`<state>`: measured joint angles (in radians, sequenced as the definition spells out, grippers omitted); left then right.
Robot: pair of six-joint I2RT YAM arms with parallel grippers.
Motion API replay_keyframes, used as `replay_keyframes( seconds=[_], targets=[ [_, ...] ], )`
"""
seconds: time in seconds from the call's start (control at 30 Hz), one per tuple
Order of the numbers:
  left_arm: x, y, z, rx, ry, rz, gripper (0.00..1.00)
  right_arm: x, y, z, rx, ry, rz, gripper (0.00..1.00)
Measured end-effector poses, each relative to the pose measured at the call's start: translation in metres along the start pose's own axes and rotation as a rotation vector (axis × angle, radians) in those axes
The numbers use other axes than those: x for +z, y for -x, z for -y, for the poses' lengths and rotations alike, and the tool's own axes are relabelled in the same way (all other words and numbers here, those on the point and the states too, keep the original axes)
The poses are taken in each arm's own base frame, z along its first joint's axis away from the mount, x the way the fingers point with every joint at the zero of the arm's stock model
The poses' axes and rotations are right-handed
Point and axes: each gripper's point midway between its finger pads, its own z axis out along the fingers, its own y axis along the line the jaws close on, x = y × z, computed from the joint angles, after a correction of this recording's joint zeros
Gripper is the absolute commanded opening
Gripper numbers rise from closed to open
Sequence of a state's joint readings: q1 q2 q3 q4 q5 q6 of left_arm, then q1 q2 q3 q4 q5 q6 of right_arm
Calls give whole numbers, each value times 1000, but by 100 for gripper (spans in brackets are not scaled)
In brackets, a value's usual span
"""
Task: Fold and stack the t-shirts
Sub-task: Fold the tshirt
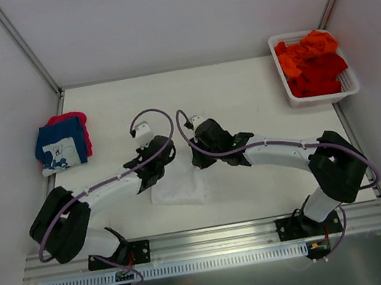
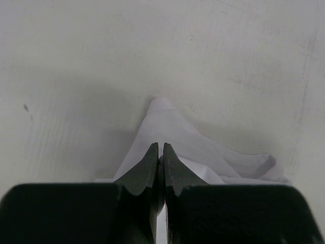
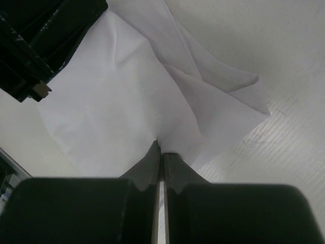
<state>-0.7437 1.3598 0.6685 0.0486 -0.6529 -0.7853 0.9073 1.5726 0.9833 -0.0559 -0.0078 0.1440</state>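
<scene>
A plain white t-shirt (image 1: pixel 180 187) lies crumpled on the table between the two arms. My left gripper (image 1: pixel 152 170) is shut on its left part; in the left wrist view the jaws (image 2: pixel 160 148) pinch white cloth (image 2: pixel 175 133). My right gripper (image 1: pixel 200 161) is shut on its right part; in the right wrist view the jaws (image 3: pixel 162 151) pinch the cloth (image 3: pixel 117 96) into a pucker. A folded navy tee with white print (image 1: pixel 62 144) lies on a pink-red tee (image 1: pixel 72 119) at the far left. Orange and red tees (image 1: pixel 311 62) fill the basket.
A white lattice basket (image 1: pixel 351 84) stands at the back right corner. Grey walls and metal frame posts enclose the table. The left gripper's black body (image 3: pixel 40 40) shows at the upper left of the right wrist view.
</scene>
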Motion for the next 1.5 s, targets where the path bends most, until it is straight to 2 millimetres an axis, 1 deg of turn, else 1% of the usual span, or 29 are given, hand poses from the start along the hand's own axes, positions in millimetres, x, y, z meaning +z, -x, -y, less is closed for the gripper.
replay_keyframes(
  seconds=[0.13, 0.23, 0.27, 0.3, 0.33, 0.37, 0.4, 0.43, 0.47, 0.53, 0.6, 0.67, 0.73, 0.83, 0.87, 0.9, 0.93, 0.97, 1.0, 1.03, 1.07, 1.1, 1.13, 1.17, 1.2, 1.27, 1.37, 1.43, 1.5],
  targets=[
    [24, -17, 13, 52, -2, -56, 0, 10, -8, 14, 17, -34, -36, 0],
    [38, -30, 17, 69, -2, -95, 2, 16, -13, 24, 30, -55, -56, 0],
    [40, -33, 17, 73, -1, -106, 14, 18, -14, 27, 34, -62, -61, 0],
    [43, -36, 15, 78, 2, -112, 31, 19, -15, 29, 39, -67, -65, 0],
    [44, -37, 15, 86, 2, -115, 74, 19, -15, 32, 43, -73, -67, 0],
    [45, -38, 15, 99, 1, -116, 91, 20, -16, 34, 45, -79, -68, 3],
    [45, -37, 16, 96, 0, -114, 99, 20, -16, 36, 47, -88, -67, 11],
    [45, -37, 16, 98, -1, -114, 99, 21, -16, 38, 50, -98, -68, 23],
    [45, -36, 17, 98, -2, -112, 99, 21, -17, 40, 56, -111, -69, 43],
    [45, -34, 17, 100, 2, -104, 99, 22, -19, 47, 57, -143, -72, 50],
    [44, -30, 15, 109, 10, -91, 99, 21, -20, 52, 49, -172, -71, 53],
    [39, -20, 14, 120, 12, -66, 99, 20, -18, 57, 42, -198, -65, 57],
    [29, 0, 16, 123, -3, -21, 99, 18, -14, 60, 29, -220, -55, 60],
    [2, 40, 25, 81, -61, 68, 99, 4, 3, 60, 2, -237, -8, 61],
    [-10, 54, 27, 62, -84, 100, 92, -7, 16, 58, -8, -241, 32, 64],
    [-22, 67, 28, 43, -107, 129, 86, -13, 22, 56, -13, -240, 52, 64],
    [-32, 75, 30, 31, -132, 150, 79, -25, 32, 52, -19, -233, 93, 64],
    [-44, 84, 31, 10, -163, 173, 69, -39, 43, 45, -22, -218, 136, 63],
    [-56, 88, 31, -9, -193, 186, 47, -52, 52, 37, -26, -198, 176, 61],
    [-65, 89, 29, -25, -222, 190, 36, -62, 59, 31, -27, -179, 207, 57],
    [-73, 87, 27, -32, -245, 184, 26, -73, 65, 23, -30, -156, 239, 43],
    [-77, 82, 24, -37, -256, 173, 20, -82, 69, 17, -36, -137, 263, 35],
    [-79, 74, 21, -35, -261, 154, 7, -88, 71, 10, -36, -118, 280, 20],
    [-80, 64, 20, -31, -267, 133, 0, -91, 70, 6, -40, -104, 288, 11],
    [-79, 55, 18, -17, -267, 114, 0, -91, 65, 3, -39, -95, 282, 2],
    [-75, 24, 12, 25, -253, 43, 0, -80, 47, 0, -37, -90, 234, 0],
    [-70, -7, 3, 63, -230, -33, 0, -56, 13, 3, -42, -102, 129, 0],
    [-67, -20, -2, 73, -207, -65, 0, -37, -12, 5, -44, -108, 48, 0],
    [-65, -26, -5, 73, -194, -82, 0, -23, -29, 5, -44, -108, -10, 0]
  ],
)
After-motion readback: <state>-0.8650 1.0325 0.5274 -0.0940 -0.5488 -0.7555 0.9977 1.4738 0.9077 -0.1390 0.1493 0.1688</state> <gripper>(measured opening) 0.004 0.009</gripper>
